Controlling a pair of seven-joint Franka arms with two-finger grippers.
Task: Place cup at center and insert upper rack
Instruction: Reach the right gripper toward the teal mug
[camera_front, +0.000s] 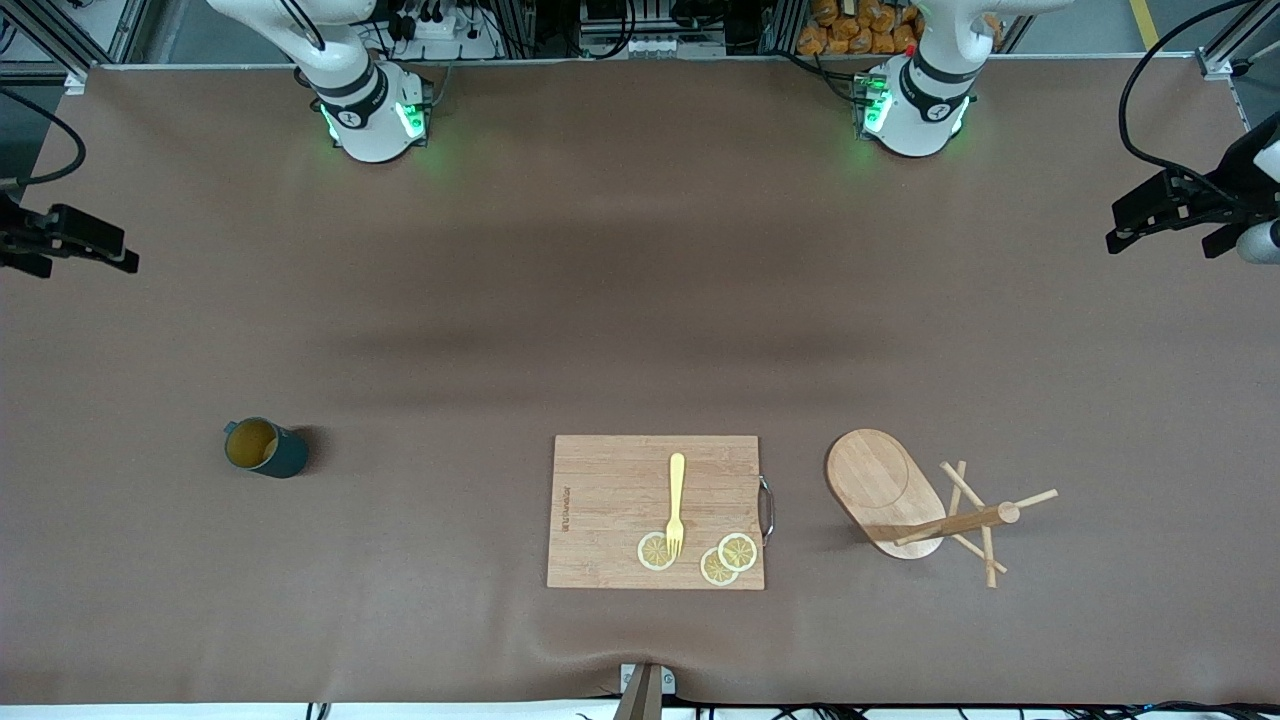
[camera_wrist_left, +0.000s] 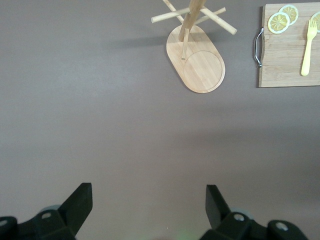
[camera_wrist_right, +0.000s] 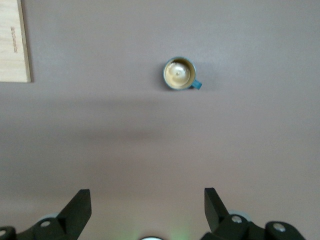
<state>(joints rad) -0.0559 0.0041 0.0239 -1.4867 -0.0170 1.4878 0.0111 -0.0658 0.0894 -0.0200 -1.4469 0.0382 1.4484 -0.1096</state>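
Note:
The dark teal cup (camera_front: 265, 447) (camera_wrist_right: 179, 73) stands upright on the brown table toward the right arm's end, its tan inside showing. The wooden mug tree (camera_front: 880, 485) (camera_wrist_left: 200, 62) stands on its oval base toward the left arm's end. The thin pegs of its upper rack (camera_front: 1035, 497) (camera_wrist_left: 217, 19) stick out near its rounded top. My left gripper (camera_wrist_left: 147, 192) hangs open and empty high over bare table, well away from the tree. My right gripper (camera_wrist_right: 146, 197) is open and empty too, high over bare table and well short of the cup. Both grippers show in the front view.
A rectangular wooden cutting board (camera_front: 610, 500) with a metal handle lies between the cup and the mug tree, carrying a yellow fork (camera_front: 676, 500) and three lemon slices (camera_front: 655, 550). My black grippers reach in at both table ends.

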